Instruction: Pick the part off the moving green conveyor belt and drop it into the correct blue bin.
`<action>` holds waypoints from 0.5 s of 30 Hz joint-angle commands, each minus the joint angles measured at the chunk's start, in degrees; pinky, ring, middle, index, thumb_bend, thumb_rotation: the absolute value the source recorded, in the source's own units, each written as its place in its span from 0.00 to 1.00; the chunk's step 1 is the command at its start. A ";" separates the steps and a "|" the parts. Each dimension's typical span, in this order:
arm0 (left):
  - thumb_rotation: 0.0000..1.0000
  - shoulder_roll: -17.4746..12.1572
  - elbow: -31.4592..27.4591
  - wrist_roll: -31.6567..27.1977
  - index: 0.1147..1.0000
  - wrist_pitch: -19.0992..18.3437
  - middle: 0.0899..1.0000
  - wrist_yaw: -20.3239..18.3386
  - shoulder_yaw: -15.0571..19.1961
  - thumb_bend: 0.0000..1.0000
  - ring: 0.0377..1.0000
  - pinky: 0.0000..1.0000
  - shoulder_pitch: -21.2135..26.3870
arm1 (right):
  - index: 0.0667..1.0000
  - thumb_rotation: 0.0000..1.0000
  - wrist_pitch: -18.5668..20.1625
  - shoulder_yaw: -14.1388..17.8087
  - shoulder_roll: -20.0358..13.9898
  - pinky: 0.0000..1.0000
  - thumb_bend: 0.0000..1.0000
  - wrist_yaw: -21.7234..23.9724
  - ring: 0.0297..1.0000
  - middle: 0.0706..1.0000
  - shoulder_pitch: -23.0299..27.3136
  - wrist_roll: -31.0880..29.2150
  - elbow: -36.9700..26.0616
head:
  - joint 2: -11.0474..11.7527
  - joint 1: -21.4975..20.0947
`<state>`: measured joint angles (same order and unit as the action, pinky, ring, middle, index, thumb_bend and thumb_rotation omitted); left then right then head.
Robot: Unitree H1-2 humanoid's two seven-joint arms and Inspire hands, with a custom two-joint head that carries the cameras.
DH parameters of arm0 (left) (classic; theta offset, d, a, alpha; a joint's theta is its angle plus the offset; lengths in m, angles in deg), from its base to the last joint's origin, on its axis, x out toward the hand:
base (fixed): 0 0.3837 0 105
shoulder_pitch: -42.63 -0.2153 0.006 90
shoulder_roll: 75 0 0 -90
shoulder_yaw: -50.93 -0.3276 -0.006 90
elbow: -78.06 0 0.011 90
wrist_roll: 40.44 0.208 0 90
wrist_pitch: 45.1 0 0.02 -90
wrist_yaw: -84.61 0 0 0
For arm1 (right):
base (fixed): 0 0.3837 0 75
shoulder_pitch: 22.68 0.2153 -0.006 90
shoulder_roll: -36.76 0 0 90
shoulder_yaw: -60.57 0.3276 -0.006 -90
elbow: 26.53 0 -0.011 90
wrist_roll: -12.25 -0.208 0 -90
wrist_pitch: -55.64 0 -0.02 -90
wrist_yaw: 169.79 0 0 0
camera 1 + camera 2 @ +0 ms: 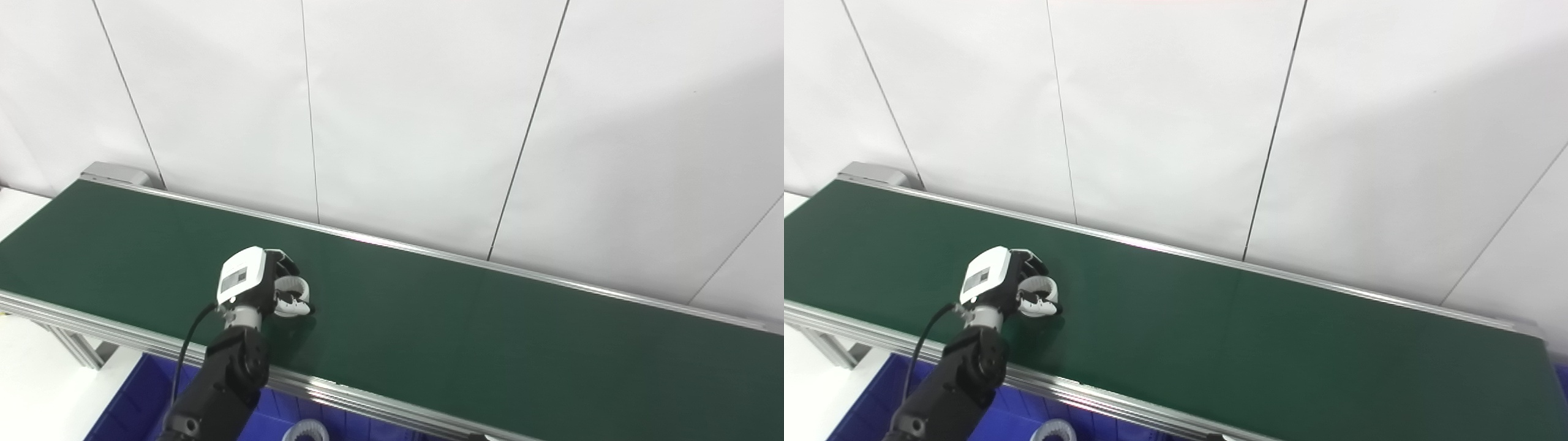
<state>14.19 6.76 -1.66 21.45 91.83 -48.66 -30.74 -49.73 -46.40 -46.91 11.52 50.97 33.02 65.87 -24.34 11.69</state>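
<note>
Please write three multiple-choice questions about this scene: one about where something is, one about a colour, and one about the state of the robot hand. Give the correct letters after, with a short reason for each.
1. Where is the left robot hand?
A. Over the conveyor belt, near its front rail
B. Inside the blue bin
C. Against the white wall

2. What colour is the bin below the belt's front rail?
A. Red
B. Blue
C. Yellow

3. What is the state of the left robot hand?
A. Open and flat on the belt
B. Closed around a white ring-shaped part
C. Out of view

Answers:
1 A: the hand sits above the green surface, just behind the front rail.
2 B: blue plastic shows under the rail at the lower left.
3 B: the fingers curl around the white part, which shows between them.

The right robot hand is not in view.
</note>
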 commanded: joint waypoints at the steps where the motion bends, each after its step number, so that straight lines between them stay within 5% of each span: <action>1: 0.00 -0.56 -0.07 0.62 0.42 -3.39 0.44 -5.10 -0.06 0.50 0.39 0.18 -0.67 | 0.80 0.03 -2.88 0.16 0.29 0.67 0.99 -0.51 0.79 0.81 0.28 -0.45 -1.31 | 0.00 -0.07; 7: 0.00 0.13 -1.59 0.82 0.45 -3.42 0.40 -6.64 1.17 0.50 0.35 0.20 -1.17 | 0.80 0.03 -2.81 0.23 0.40 0.67 0.99 -0.65 0.79 0.81 0.22 -0.41 -1.33 | 0.01 -0.03; 15: 0.00 1.60 -10.19 -1.43 0.48 1.05 0.39 0.32 3.20 0.49 0.33 0.21 -5.29 | 0.80 0.01 -1.90 0.16 0.37 0.66 0.99 -0.10 0.79 0.81 -0.16 -0.61 -2.54 | -0.80 -0.34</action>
<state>16.04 -1.14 -3.02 20.97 89.85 -46.17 -35.77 -49.75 -46.36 -46.86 11.53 50.75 33.03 65.34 -25.14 11.43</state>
